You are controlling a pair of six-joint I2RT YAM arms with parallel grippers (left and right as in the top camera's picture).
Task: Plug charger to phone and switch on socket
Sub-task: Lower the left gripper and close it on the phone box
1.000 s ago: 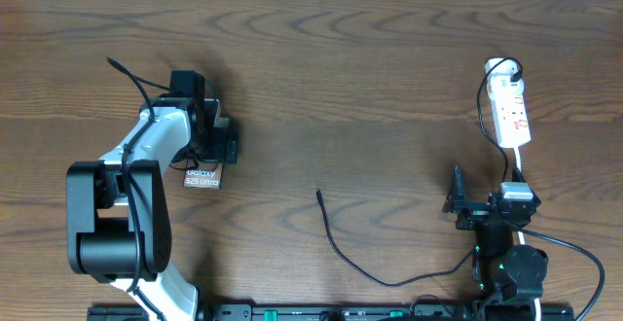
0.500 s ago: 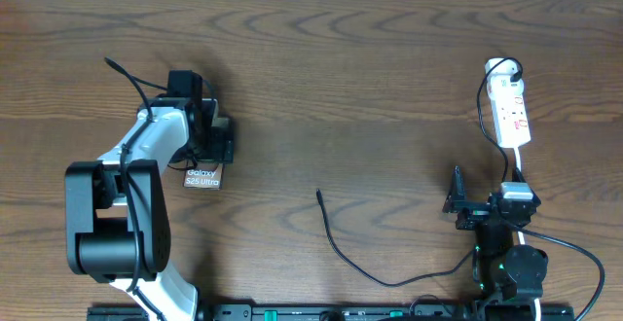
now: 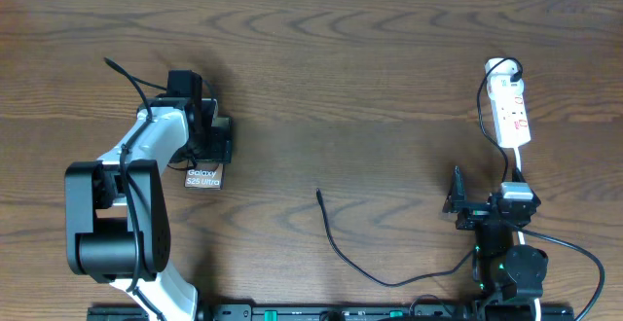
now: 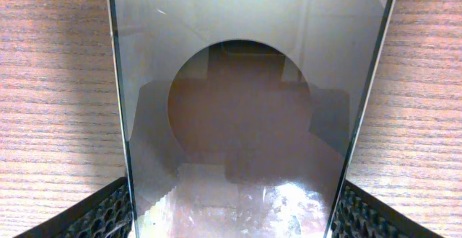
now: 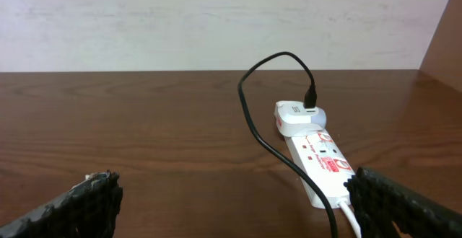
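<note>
The phone (image 3: 202, 176), brownish-grey with white "Galaxy" lettering, lies flat on the table at the left. My left gripper (image 3: 212, 154) is over its far end. In the left wrist view the phone (image 4: 238, 108) fills the frame, and the left gripper (image 4: 231, 220) has a finger against each long edge. The charger cable (image 3: 336, 248) lies loose, its plug tip (image 3: 319, 194) at mid-table. The white socket (image 3: 511, 112) lies at the far right, and also shows in the right wrist view (image 5: 321, 159). My right gripper (image 3: 458, 204) (image 5: 245, 209) is open and empty, short of the socket.
A white adapter (image 5: 296, 115) sits in the socket's far end with the black cable (image 5: 249, 115) looping up from it. The socket's white cord (image 3: 521, 170) runs toward the right arm's base. A pale wall edges the table's far side.
The left gripper's fingers have drawn in slightly around the phone. The phone, the cable and the right arm have not moved.
</note>
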